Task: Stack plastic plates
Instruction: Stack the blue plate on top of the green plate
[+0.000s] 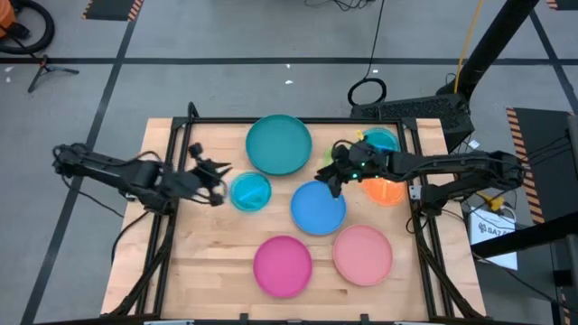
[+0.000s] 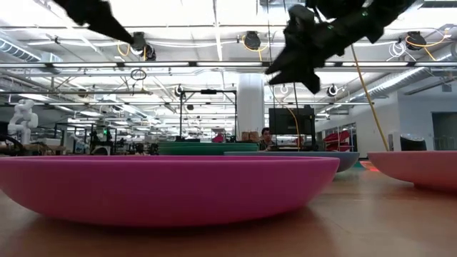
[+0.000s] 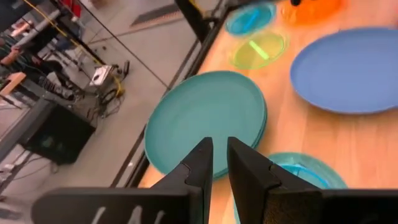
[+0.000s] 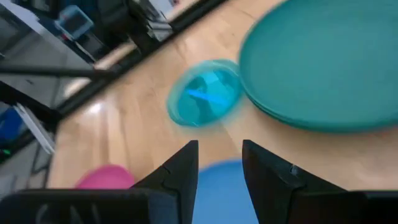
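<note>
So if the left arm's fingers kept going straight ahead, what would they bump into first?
Probably the large teal plate: the left wrist view shows it straight past the left gripper, whose fingers are slightly apart. The small cyan plate sits just off to one side. Depth is uncertain.

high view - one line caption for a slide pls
Two arms poised over unstacked plastic plates: left gripper by the small cyan plate, right gripper above the blue plate.

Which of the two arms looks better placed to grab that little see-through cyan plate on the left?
Probably the left. In the high view the left gripper hovers right beside the small cyan plate, fingers nearly closed and empty. The right gripper sits farther off, above the blue plate.
</note>
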Controlling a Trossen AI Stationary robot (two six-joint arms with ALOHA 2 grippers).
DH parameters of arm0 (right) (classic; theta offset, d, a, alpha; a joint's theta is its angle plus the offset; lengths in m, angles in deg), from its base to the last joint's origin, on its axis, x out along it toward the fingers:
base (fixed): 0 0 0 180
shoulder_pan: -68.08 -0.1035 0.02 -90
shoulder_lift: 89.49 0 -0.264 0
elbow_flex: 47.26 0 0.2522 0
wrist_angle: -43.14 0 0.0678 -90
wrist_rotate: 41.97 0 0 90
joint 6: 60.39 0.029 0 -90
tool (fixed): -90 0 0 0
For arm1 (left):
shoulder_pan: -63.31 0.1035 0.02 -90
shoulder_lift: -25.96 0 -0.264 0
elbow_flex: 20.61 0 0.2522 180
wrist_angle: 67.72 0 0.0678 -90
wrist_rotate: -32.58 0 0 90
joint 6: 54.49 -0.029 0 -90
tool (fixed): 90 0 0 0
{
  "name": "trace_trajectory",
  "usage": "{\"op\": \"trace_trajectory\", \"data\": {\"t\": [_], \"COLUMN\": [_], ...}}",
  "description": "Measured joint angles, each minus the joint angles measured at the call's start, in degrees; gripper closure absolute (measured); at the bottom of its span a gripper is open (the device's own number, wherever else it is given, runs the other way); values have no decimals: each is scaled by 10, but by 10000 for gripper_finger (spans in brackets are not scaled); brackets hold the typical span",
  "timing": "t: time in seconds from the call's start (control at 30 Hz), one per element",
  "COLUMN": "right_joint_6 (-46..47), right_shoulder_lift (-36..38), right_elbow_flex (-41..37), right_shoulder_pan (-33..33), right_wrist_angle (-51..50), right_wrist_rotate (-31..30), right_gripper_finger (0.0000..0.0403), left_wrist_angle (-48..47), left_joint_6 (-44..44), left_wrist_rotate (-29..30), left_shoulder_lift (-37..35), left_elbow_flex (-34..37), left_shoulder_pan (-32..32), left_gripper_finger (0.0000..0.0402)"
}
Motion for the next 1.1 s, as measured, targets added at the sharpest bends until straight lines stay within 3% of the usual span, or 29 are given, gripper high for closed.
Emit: {"op": "trace_trajectory", "data": {"t": [0.17, 0.3, 0.67, 0.87, 0.97, 1.1], "right_joint_6": [22, 23, 31, 66, 69, 57], "right_shoulder_lift": [-45, -82, -227, -285, -304, -310], "right_elbow_flex": [56, 133, 364, 387, 386, 367], "right_shoulder_pan": [-16, -26, -20, -10, -7, 1], "right_wrist_angle": [-11, -75, -464, -646, -722, -740], "right_wrist_rotate": [1, 0, -1, 17, 11, -5], "right_gripper_finger": [287, 287, 287, 287, 287, 287], "left_wrist_angle": [10, 17, -19, 43, 23, 12], "left_joint_6": [0, 10, 65, 26, 29, 30], "left_wrist_rotate": [0, 0, 0, 0, -2, -2], "left_shoulder_lift": [-114, -176, -203, -199, -199, -199], "left_elbow_flex": [14, 14, 14, 14, 14, 14], "left_shoulder_pan": [0, 0, 0, 0, 0, 0], "left_gripper_finger": [346, 346, 346, 346, 346, 346]}}
